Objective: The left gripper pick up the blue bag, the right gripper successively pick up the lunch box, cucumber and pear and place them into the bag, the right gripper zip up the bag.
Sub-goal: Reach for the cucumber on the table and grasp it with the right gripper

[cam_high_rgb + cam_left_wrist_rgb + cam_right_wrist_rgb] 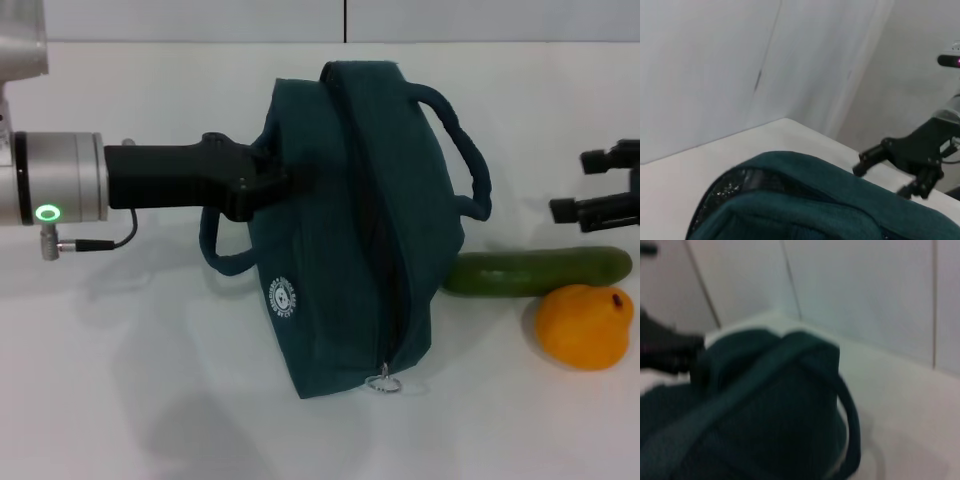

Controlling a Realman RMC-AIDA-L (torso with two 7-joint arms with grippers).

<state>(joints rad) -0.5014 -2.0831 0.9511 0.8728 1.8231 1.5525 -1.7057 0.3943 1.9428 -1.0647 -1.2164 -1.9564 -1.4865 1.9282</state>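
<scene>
Your left end effector [285, 180] reaches in from the left and pinches the blue bag [350, 240] by its upper side. The bag sits mid-surface [150, 400], its zipper ring [384, 381] nearest you. Just beside it to the right lie the cucumber [535, 271] and the pear [584, 326], touching. Your right end effector [600, 185] hovers spread beyond them.

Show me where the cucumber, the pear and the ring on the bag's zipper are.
cucumber [536, 271], head view, middle of its green length.
pear [583, 326], head view, centre of the orange-yellow fruit.
zipper ring [384, 381], head view, metal loop at the bag's near end.
</scene>
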